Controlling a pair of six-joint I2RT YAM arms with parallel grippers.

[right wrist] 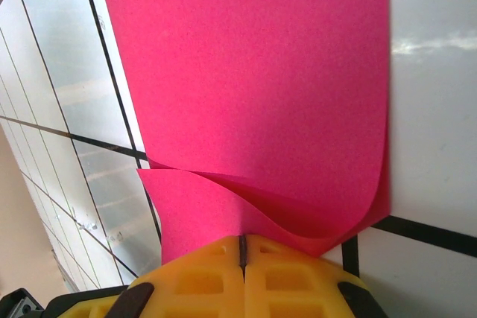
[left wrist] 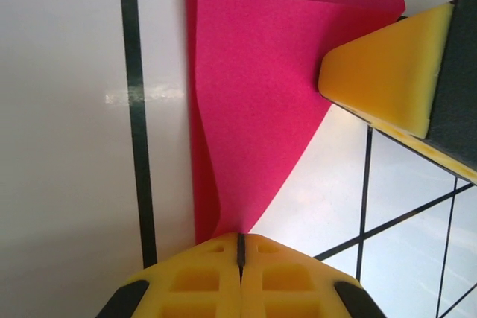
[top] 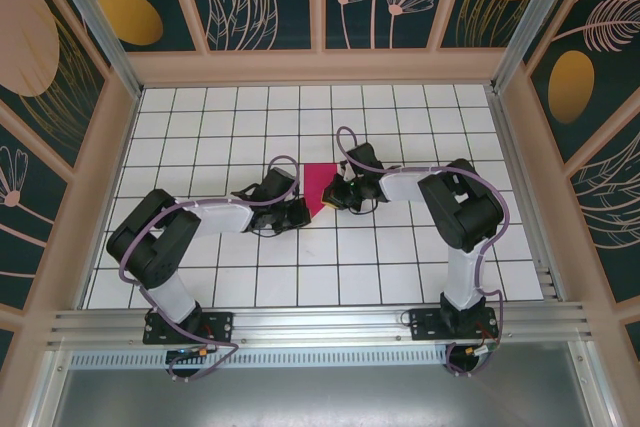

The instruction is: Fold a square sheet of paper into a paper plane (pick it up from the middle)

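So both arms are reaching in toward the middle of the table (top: 200, 277) and meeting over the square sheet of paper (top: 320, 187), which sits about midway between the left and right edges and roughly halfway back.

The left arm (top: 165, 237) goes up from its base at the near edge, with the elbow kicked out toward the left edge. Its forearm then runs rightward, low over the tiles. The left gripper (top: 300, 210) ends up at the near-left side of the paper. In the wrist view, the left gripper (left wrist: 240, 242) has its yellow jaws pressed together with a pointed tip of the pink sheet (left wrist: 257, 102) pinched in the seam. From there the paper fans out away from the camera, with a fold line across its far part.

The right arm (top: 460, 212) is pretty much the mirror image: elbow out toward the right edge, forearm running leftward. The right gripper (top: 337, 193) is at the paper's right side. Up close, the right gripper (right wrist: 241, 243) is also clamped on the sheet (right wrist: 261, 72), jaws together. You can see two layers curling up right in front of the fingers, so the sheet is doubled over there.

The left wrist view also catches one of the right gripper's yellow fingers (left wrist: 384, 72) at the paper's edge.
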